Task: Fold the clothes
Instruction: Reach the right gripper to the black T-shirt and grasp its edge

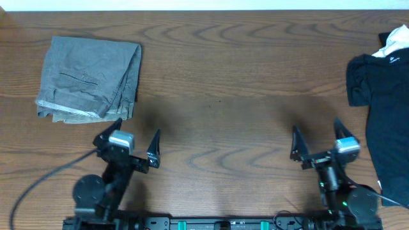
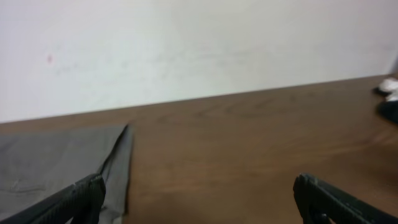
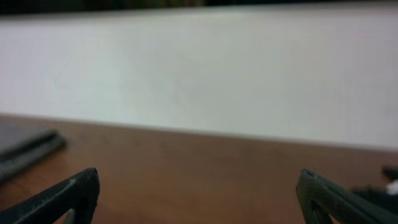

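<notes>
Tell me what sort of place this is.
Likely a robot lab bench: wooden table against a white wall, left arm and right arm mounted at its edge, grey trousers and a black T-shirt on it.

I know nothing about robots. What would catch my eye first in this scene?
Two black robot arms sit at the near edge of a brown wooden table, the left pincer and right pincer both wide open and empty. Neatly folded grey trousers lie at the far left. A rumpled black T-shirt sprawls at the right edge, with a white garment at its far end.
</notes>
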Motion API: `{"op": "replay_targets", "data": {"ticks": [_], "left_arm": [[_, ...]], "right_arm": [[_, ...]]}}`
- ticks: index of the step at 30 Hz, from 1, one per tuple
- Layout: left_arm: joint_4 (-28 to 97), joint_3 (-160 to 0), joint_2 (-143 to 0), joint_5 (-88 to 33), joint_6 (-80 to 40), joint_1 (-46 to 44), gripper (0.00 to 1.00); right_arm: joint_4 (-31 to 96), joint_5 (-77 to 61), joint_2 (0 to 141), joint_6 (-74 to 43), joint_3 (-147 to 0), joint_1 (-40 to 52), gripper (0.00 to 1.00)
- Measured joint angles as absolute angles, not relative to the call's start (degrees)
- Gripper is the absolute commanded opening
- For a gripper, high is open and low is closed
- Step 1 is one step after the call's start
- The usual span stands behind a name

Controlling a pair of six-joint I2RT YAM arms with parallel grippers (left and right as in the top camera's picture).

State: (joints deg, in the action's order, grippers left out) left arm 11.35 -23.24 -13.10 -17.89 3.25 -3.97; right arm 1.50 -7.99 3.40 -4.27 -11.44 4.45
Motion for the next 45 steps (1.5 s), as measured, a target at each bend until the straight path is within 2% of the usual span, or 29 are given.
{"op": "replay_targets", "data": {"ticks": [6,12,15,21,23,27,33,41,45], "left_arm": [[22.48,-43.64,-31.59,-22.44,2.94,-3.97,0.98],[40.36,-64.42,-51.94,-25.93,2.79,-3.97,0.98],[44.34,-70.76,-59.88,-26.68,2.81,-3.97,0.98],[45.76,-72.69,-68.29,-26.89,2.79,-3.97,0.98],[45.74,-72.69,-70.04,-26.87,2.79,-3.97,0.98],[45.87,-72.69,-72.60,-26.89,2.79,-3.97,0.98],[45.87,-72.69,-75.22,-26.89,2.79,-3.99,0.98],[46.13,-72.69,-75.96,-26.98,2.79,-3.99,0.98],[46.11,-72.69,-75.96,-27.05,2.79,-3.99,0.98]], "right_arm": [[3.68,-8.86,15.62,-5.19,-25.80,4.45,0.99],[17.96,-11.18,36.64,-3.46,-45.74,4.45,0.99],[26.30,-11.84,47.86,-0.43,-57.14,4.01,0.99],[44.47,-12.43,72.01,3.29,-81.43,-2.46,0.99],[47.35,-12.19,77.06,3.60,-85.54,-4.43,0.99],[47.51,-11.81,87.53,3.92,-90.85,-8.40,0.99],[46.41,-10.20,97.97,4.12,-91.13,-11.00,0.98],[48.47,-1.83,106.02,5.19,-91.20,-13.72,0.43],[48.90,0.21,110.34,5.39,-91.24,-15.27,0.46]]}}
